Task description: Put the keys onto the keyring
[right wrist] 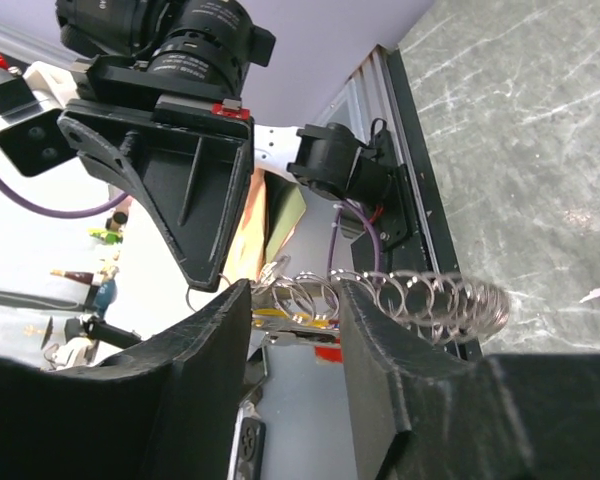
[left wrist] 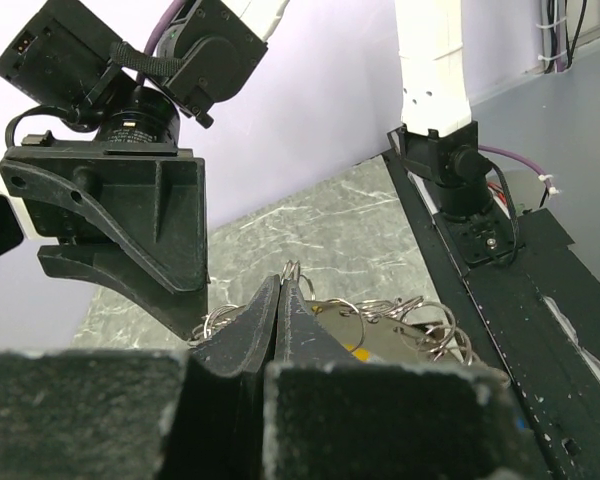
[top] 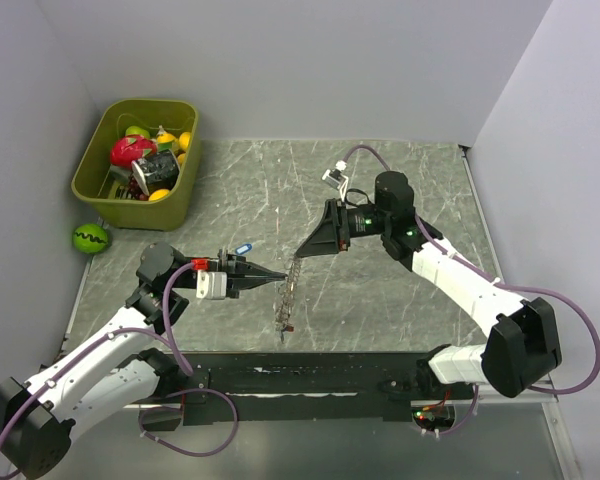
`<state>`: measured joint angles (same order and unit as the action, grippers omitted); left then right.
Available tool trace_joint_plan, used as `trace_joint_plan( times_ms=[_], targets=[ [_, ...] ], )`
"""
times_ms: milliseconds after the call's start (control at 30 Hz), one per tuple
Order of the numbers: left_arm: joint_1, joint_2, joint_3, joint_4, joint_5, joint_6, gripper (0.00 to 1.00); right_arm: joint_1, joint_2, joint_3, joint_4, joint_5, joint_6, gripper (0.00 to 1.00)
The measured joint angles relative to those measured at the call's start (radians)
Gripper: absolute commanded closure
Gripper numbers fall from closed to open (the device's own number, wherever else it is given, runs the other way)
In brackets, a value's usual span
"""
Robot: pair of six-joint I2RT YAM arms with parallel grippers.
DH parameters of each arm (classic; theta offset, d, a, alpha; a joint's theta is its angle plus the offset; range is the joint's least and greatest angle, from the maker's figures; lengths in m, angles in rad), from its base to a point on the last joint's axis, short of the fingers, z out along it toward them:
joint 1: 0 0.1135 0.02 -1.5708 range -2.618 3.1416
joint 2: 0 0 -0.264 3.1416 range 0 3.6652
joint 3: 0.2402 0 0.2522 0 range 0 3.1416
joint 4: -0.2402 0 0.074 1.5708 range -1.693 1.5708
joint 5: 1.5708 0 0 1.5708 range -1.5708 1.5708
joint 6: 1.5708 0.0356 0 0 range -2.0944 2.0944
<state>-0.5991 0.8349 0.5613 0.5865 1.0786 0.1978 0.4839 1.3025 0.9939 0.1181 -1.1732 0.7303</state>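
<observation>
- My left gripper is closed, tips pinched on a top loop of the keyring. The left wrist view shows the ring caught right at the fingertips.
- The keyring hangs as a string of linked loops at centre frame in the top view, between my two arms, its lower end well above the table.
- My right gripper has its fingers apart with loops in the gap. I can't tell if they press on them.
- The blue-tagged key lies on the table just above my left gripper, not on the ring.
- There is a yellow bit among the loops, maybe a key tag. It is too small to tell.
- Step, as I judge it: steadying the ring to open a loop.
- Next move needs a firm right hold, then the key fetched and threaded on.
</observation>
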Motion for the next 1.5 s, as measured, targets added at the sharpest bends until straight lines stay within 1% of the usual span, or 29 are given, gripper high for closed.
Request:
trace_joint_plan(
  times_ms=[100, 200, 600, 700, 833, 900, 967, 1000, 1100, 1200, 1367, 1500],
  targets=[
    [0.0, 0.0, 0.0, 0.0, 0.002, 0.002, 0.99, 0.0, -0.005, -0.006, 0.025, -0.01, 0.01, 0.61],
    [-0.001, 0.0, 0.0, -0.002, 0.002, 0.006, 0.99, 0.0, -0.014, -0.011, 0.037, -0.019, 0.01, 0.63],
    [-0.003, -0.002, 0.0, -0.013, -0.002, 0.026, 0.99, 0.011, -0.03, -0.013, 0.017, -0.043, -0.037, 0.61],
    [-0.003, -0.002, 0.0, -0.018, -0.002, 0.026, 0.99, 0.011, -0.026, -0.013, 0.016, -0.043, -0.043, 0.62],
    [-0.003, -0.002, 0.0, -0.027, -0.002, 0.027, 0.99, 0.013, -0.019, -0.013, 0.007, -0.043, -0.05, 0.65],
    [-0.003, -0.002, 0.0, -0.03, -0.002, 0.028, 0.99, 0.014, -0.019, -0.013, -0.006, -0.04, -0.063, 0.63],
    [-0.003, -0.002, 0.0, -0.033, -0.002, 0.031, 0.99, 0.014, -0.019, -0.012, -0.032, -0.031, -0.082, 0.59],
    [-0.003, -0.002, 0.0, -0.035, -0.003, 0.032, 0.99, 0.014, -0.019, -0.012, -0.049, -0.023, -0.097, 0.5],
    [-0.003, -0.002, 0.0, -0.038, -0.003, 0.041, 0.99, 0.016, -0.019, -0.007, -0.126, 0.021, -0.145, 0.37],
    [-0.003, -0.006, 0.0, -0.039, -0.003, 0.045, 0.99, 0.016, -0.026, -0.005, -0.175, 0.071, -0.175, 0.33],
    [-0.003, -0.013, 0.0, -0.039, -0.003, 0.047, 0.99, 0.016, -0.06, -0.005, -0.2, 0.121, -0.192, 0.34],
    [-0.003, -0.015, 0.0, -0.039, -0.003, 0.049, 0.99, 0.016, -0.077, -0.005, -0.192, 0.133, -0.187, 0.39]
  ],
)
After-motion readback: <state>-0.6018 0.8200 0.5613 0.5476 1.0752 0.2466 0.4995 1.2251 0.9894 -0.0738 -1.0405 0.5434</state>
